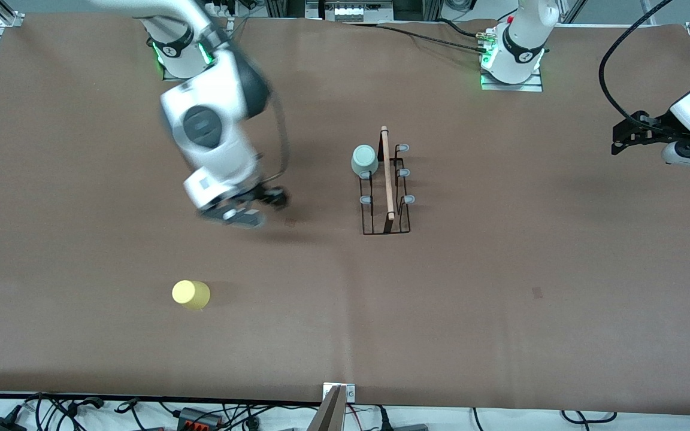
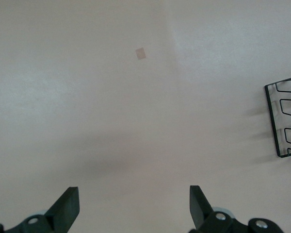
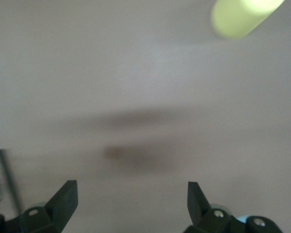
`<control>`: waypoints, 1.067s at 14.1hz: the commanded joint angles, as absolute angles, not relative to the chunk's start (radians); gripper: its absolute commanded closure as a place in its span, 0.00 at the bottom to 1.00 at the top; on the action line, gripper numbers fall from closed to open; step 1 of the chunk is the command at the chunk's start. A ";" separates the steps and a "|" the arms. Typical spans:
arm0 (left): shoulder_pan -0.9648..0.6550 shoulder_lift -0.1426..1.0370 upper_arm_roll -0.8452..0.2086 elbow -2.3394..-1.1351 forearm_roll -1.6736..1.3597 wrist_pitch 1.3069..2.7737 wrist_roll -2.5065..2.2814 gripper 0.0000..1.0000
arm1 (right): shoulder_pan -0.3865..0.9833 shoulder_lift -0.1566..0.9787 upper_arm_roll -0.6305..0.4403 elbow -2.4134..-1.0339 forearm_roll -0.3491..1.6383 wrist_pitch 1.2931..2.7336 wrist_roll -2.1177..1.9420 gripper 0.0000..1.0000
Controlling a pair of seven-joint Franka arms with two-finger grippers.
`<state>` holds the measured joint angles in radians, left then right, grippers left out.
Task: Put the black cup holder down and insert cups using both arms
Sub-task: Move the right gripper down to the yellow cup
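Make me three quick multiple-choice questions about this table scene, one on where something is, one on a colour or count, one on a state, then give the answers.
1. Where is the mint green cup?
A. On a peg of the black cup holder
B. Lying on the table beside the yellow cup
C. In the left gripper

2. How many cups are visible?
A. Two
B. Three
C. Four

3. How does the right gripper stand?
A. Shut on the yellow cup
B. Open and empty
C. Shut on the holder

Answers:
1 A, the cup sits upside down on the holder's peg.
2 A, only the mint cup and the yellow cup show.
3 B, its fingers stand apart over bare table, as do those of the waiting left gripper.
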<state>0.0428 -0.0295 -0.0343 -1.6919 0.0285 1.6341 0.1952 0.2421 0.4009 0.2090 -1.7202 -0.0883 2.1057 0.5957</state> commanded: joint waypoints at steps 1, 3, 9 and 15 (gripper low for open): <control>0.040 -0.029 -0.035 -1.674 0.018 1.614 0.186 0.00 | 0.121 0.420 0.232 -1.736 -0.109 2.150 0.407 0.00; 0.040 -0.029 -0.037 -1.674 0.018 1.608 0.186 0.00 | 0.060 0.454 0.229 -1.726 -0.127 2.198 0.265 0.00; 0.038 -0.029 -0.040 -1.672 0.018 1.605 0.184 0.00 | -0.006 0.626 0.229 -1.588 -0.252 2.370 0.120 0.00; 0.038 -0.029 -0.043 -1.672 0.018 1.603 0.186 0.00 | -0.023 0.765 0.222 -1.569 -0.258 2.631 0.120 0.00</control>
<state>0.0408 -0.0295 -0.0413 -1.6907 0.0285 1.6231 0.1951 -0.0081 0.7224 0.2082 -1.6039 -0.2397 2.5971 0.1352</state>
